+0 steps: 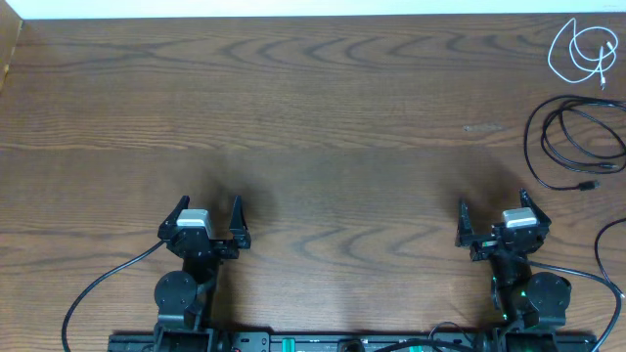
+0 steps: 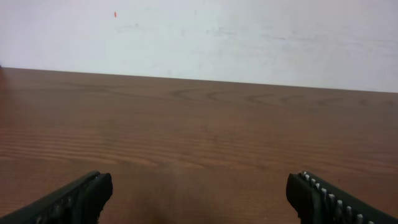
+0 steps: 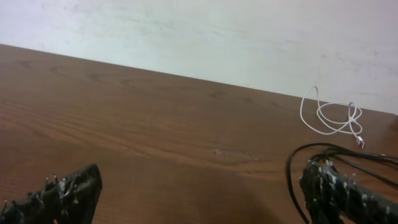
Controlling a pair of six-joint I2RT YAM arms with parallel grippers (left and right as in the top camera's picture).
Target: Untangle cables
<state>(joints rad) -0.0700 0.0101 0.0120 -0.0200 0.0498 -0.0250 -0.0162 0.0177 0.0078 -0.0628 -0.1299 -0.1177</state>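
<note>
table [image 1: 313, 108]: brown wood, pale wall [image 2: 199, 37] behind its far edge. my left gripper [image 1: 208, 207] and right gripper [image 1: 494, 203] both sit near the front edge, jaws spread wide, holding nothing. the cables lie at the far right, well apart from my left gripper: one white cable [image 1: 587, 49] looped in the corner, black cables [image 1: 577, 137] coiled just nearer me. i cannot tell the strand count in that coil. left wrist view shows only wood and wall. right wrist view catches both coils, my right finger [image 3: 348, 193] covering part of the black one.
</note>
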